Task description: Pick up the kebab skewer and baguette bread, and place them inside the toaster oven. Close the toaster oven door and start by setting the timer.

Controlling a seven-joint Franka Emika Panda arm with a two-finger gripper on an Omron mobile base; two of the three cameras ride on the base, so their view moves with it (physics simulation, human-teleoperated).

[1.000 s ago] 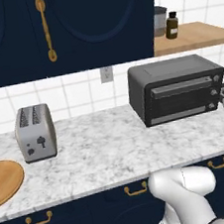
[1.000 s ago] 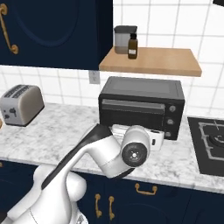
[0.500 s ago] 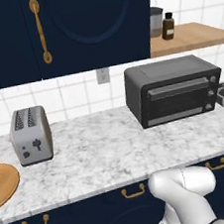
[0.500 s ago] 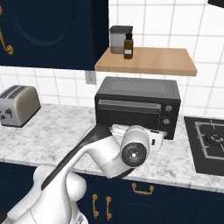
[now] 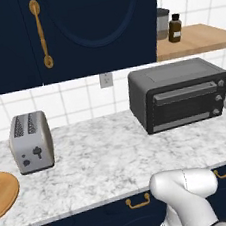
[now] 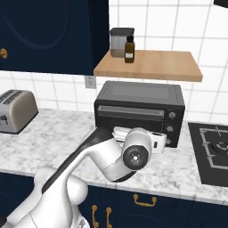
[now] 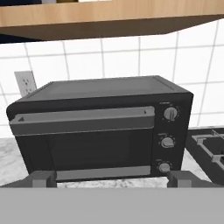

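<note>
The hand hangs in front of the toaster oven, its two fingers spread as wide as they go, one tip at each lower corner of the oven front, holding nothing. The toaster oven door is shut, its bar handle along the top edge, with three knobs stacked to its right. The oven stands toward the back of the marble bench, near its right end beside the hob. A silver two-slot toaster sits well apart toward the left, a round wooden plate at the front left edge. Above the oven, a wooden shelf carries a canister and a brown bottle.
</note>
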